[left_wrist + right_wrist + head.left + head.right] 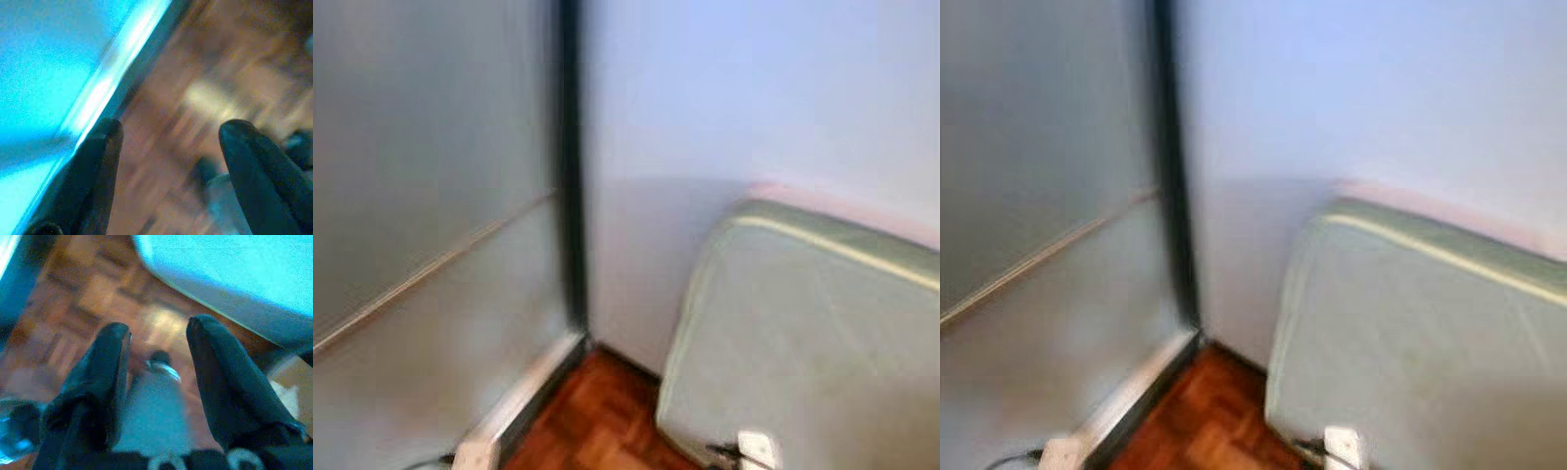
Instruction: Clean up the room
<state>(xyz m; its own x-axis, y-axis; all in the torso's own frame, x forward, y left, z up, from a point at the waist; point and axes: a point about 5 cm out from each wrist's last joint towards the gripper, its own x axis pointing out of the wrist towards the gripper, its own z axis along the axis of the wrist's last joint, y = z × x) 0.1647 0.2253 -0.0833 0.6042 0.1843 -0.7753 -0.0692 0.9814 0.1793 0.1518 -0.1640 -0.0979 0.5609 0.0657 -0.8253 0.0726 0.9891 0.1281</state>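
Black fingers (110,377) of the right gripper (156,357) are seen spread apart above a parquet floor (73,298), and a pale bottle (154,401) with a dark cap is seen between them; whether it is gripped cannot be told. Part of another clear bottle (14,431) is seen lying on the floor beside it. The left gripper (168,142) is held open over the blurred floor beside a bright panel (49,58). From the head, a grey sliding door (431,215), a white wall (744,88) and a pale green mattress (813,333) leaning in the corner are seen. No writing can be read.
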